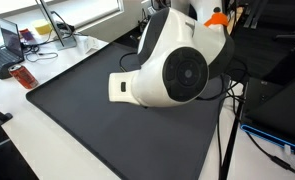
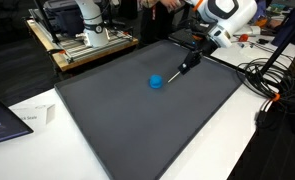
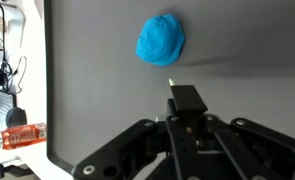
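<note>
A crumpled blue object (image 2: 157,81) lies near the middle of the dark grey mat (image 2: 137,125). In the wrist view it (image 3: 160,40) sits just beyond the gripper. My gripper (image 3: 187,112) is shut on a thin pale pen-like tool (image 3: 187,98). In an exterior view the gripper (image 2: 199,52) holds the tool (image 2: 187,65) slanted down, with its tip close to the mat a little to the right of the blue object. I cannot tell whether the tip touches the mat. In an exterior view my white arm (image 1: 177,65) hides both the blue object and the gripper.
The mat (image 1: 97,125) covers most of a white table. A red can (image 1: 24,77) lies off the mat's edge and also shows in the wrist view (image 3: 22,136). A laptop (image 1: 7,45), another white robot (image 2: 87,25), cables (image 2: 269,75) and a paper (image 2: 32,118) surround it.
</note>
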